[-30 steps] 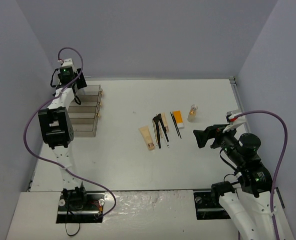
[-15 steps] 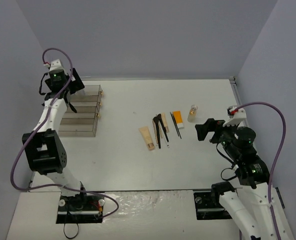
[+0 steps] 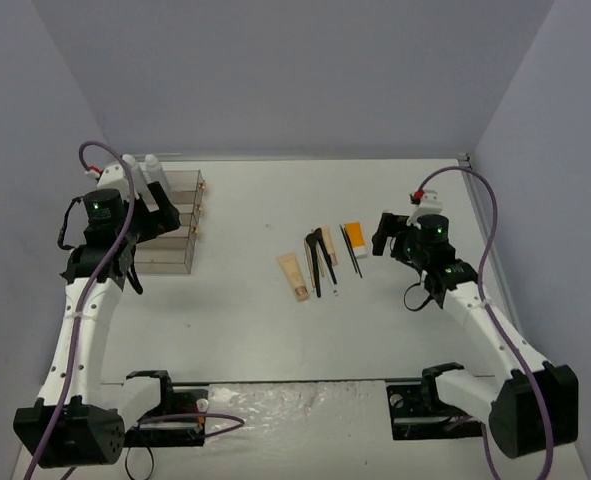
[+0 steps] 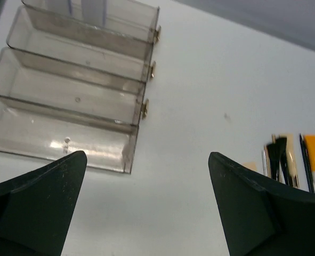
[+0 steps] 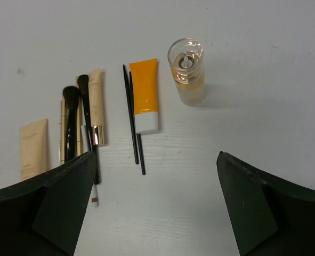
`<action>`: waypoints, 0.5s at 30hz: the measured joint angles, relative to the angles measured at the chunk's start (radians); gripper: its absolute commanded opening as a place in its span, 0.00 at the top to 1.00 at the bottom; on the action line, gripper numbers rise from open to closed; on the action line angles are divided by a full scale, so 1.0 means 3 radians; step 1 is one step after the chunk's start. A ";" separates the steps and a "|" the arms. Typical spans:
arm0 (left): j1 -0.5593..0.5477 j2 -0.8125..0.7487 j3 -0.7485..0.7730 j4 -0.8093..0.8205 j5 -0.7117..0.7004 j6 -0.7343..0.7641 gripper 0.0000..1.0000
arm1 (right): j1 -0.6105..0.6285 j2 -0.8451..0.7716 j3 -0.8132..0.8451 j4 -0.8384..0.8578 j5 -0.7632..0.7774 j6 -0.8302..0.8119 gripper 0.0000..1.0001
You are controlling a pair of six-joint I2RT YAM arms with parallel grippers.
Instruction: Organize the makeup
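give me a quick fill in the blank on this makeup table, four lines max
1. The number of white bottles standing in the clear drawer box is ____.
2. The tube lying beside the glass vial is ____ in colour.
3. The black brushes lie flat, but the glass vial stands ____.
4. The left gripper and the right gripper both hold nothing and are ____.

Missing words: two; orange; upright; open

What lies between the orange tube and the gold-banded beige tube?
Two slim black sticks, right beside the orange tube, shown in the right wrist view.
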 measured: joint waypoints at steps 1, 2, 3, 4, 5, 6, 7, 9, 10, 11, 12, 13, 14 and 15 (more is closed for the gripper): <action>-0.0053 -0.0100 -0.0093 -0.0054 0.0031 0.0036 0.03 | 0.0000 0.0106 -0.0014 0.0105 0.0007 -0.0016 0.10; -0.0125 -0.0190 -0.0180 -0.0097 0.0051 0.0080 0.03 | 0.0000 0.0213 -0.0023 0.0213 0.0014 -0.0036 0.10; -0.0219 -0.0269 -0.0262 -0.0125 0.0058 0.0133 0.03 | 0.0000 0.0320 -0.0027 0.0323 0.0021 -0.0062 0.11; -0.0315 -0.0339 -0.0339 -0.0156 0.0060 0.0194 0.03 | 0.0000 0.0431 -0.0030 0.0436 0.0029 -0.0089 0.13; -0.0414 -0.0397 -0.0411 -0.0192 0.0055 0.0266 0.03 | 0.0000 0.0548 -0.0030 0.0551 0.0039 -0.0118 0.13; -0.0495 -0.0429 -0.0453 -0.0235 0.0041 0.0323 0.03 | 0.0000 0.0670 -0.0030 0.0655 0.0054 -0.0148 0.14; -0.0574 -0.0453 -0.0486 -0.0272 0.0023 0.0376 0.03 | 0.0000 0.0784 -0.0030 0.0746 0.0068 -0.0175 0.15; -0.0708 -0.0482 -0.0526 -0.0308 -0.0020 0.0460 0.03 | -0.0001 0.0986 -0.0030 0.0891 0.0088 -0.0219 0.16; -0.0754 -0.0492 -0.0544 -0.0304 -0.0041 0.0488 0.03 | -0.0004 0.1089 -0.0030 0.0965 0.0094 -0.0241 0.16; -0.0779 -0.0504 -0.0566 -0.0306 -0.0046 0.0507 0.03 | -0.0010 0.1175 -0.0030 0.1026 0.0101 -0.0257 0.17; -0.0798 -0.0514 -0.0590 -0.0307 -0.0050 0.0522 0.03 | -0.0018 0.1254 -0.0030 0.1081 0.0106 -0.0271 0.18; -0.0808 -0.0520 -0.0614 -0.0308 -0.0056 0.0530 0.03 | -0.0028 0.1321 -0.0030 0.1130 0.0108 -0.0282 0.18; -0.0809 -0.0520 -0.0633 -0.0310 -0.0065 0.0534 0.03 | -0.0034 0.1379 -0.0030 0.1187 0.0110 -0.0290 0.20; -0.0809 -0.0517 -0.0649 -0.0310 -0.0073 0.0535 0.03 | -0.0043 0.1424 -0.0030 0.1239 0.0111 -0.0297 0.20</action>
